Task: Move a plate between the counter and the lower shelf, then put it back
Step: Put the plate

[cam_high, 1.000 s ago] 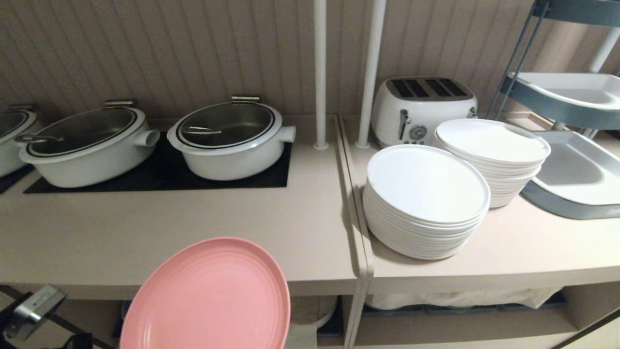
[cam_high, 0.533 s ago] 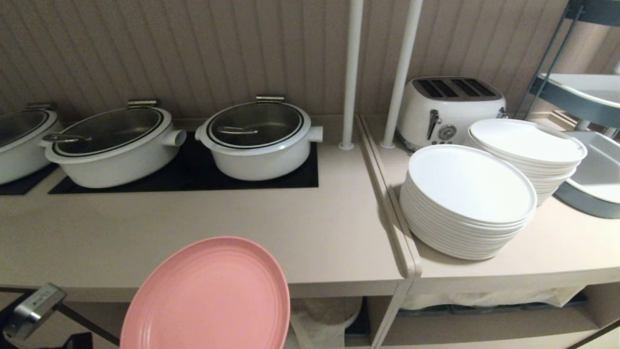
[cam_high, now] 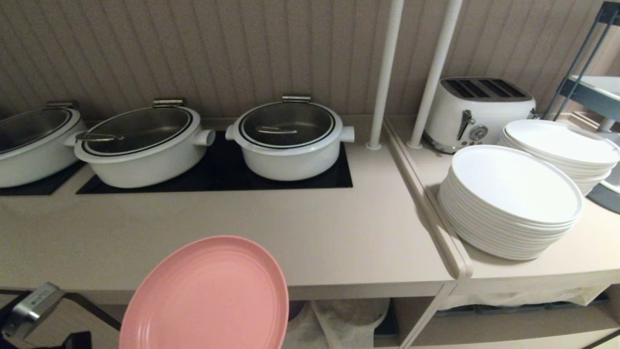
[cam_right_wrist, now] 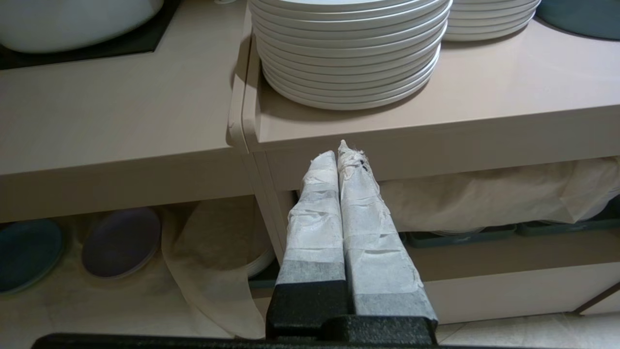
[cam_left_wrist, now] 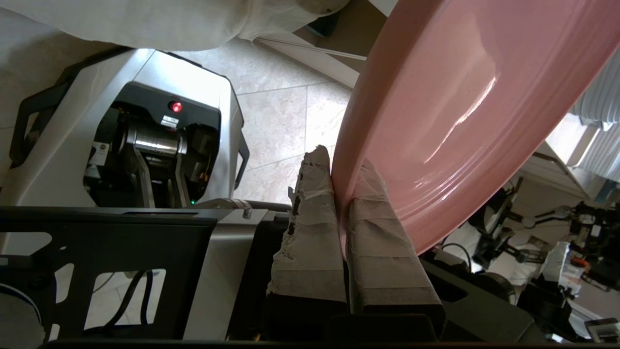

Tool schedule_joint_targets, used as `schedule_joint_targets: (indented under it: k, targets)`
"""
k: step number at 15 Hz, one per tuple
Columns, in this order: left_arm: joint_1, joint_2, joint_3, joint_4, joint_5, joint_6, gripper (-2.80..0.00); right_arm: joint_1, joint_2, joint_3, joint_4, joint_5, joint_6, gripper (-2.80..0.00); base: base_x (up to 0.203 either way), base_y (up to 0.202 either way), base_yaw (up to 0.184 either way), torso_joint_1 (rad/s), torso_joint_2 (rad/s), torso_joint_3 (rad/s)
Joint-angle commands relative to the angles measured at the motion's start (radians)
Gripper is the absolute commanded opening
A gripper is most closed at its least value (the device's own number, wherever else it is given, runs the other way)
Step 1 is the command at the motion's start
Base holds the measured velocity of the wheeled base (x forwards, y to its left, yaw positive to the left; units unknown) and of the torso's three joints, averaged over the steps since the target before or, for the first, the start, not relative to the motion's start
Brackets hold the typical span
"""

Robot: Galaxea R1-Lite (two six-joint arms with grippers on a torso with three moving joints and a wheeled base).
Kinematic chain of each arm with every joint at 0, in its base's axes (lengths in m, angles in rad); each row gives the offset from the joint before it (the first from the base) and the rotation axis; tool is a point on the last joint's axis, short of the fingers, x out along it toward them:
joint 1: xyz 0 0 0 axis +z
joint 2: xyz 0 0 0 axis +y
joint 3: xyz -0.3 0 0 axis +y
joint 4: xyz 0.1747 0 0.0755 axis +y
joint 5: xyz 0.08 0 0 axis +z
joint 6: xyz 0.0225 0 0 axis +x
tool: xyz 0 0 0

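Observation:
My left gripper (cam_left_wrist: pixel 343 160) is shut on the rim of the pink plate (cam_left_wrist: pixel 460 97), one taped finger on each face. In the head view the plate (cam_high: pixel 208 295) hangs tilted in front of the beige counter (cam_high: pixel 339 232), over its front edge, and its lower part runs out of view. The lower shelf (cam_right_wrist: pixel 72 300) opens under the counter, left of the upright divider, with a white cloth (cam_right_wrist: pixel 213 271) hanging in it. My right gripper (cam_right_wrist: pixel 337 151) is shut on nothing, level with the counter's front edge near the divider.
Three white pots (cam_high: pixel 290 140) stand on the black hob panel (cam_high: pixel 218 179) at the back. Two stacks of white plates (cam_high: pixel 513 198) and a toaster (cam_high: pixel 479 111) fill the right section. A purple plate (cam_right_wrist: pixel 121 242) and a blue plate (cam_right_wrist: pixel 26 254) lie in the lower shelf.
The whole counter scene has slid to the right in the head view, so the camera has moved left. The pink plate keeps its place in the picture, still gripped.

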Motion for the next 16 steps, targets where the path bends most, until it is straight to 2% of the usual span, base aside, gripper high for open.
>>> schedule_joint_targets:
  k: [1, 11, 16]
  targets:
    - [0.0, -0.002, -0.002, 0.0, -0.003, -0.004, -2.8, 0.001, 0.0, 0.0, -0.001, -0.001, 0.0, -2.8, 0.0, 0.0, 0.0, 0.0, 0.0, 0.0]
    - [-0.003, 0.029, -0.065, 0.004, -0.005, 0.011, -2.8, 0.001, 0.0, 0.0, 0.0, -0.001, 0.0, -2.8, 0.0, 0.0, 0.0, 0.0, 0.0, 0.0]
    - [0.003, 0.193, -0.169, 0.012, -0.001, 0.102, -2.8, 0.001, 0.0, 0.0, -0.001, -0.001, 0.0, -2.8, 0.0, 0.0, 0.0, 0.0, 0.0, 0.0]
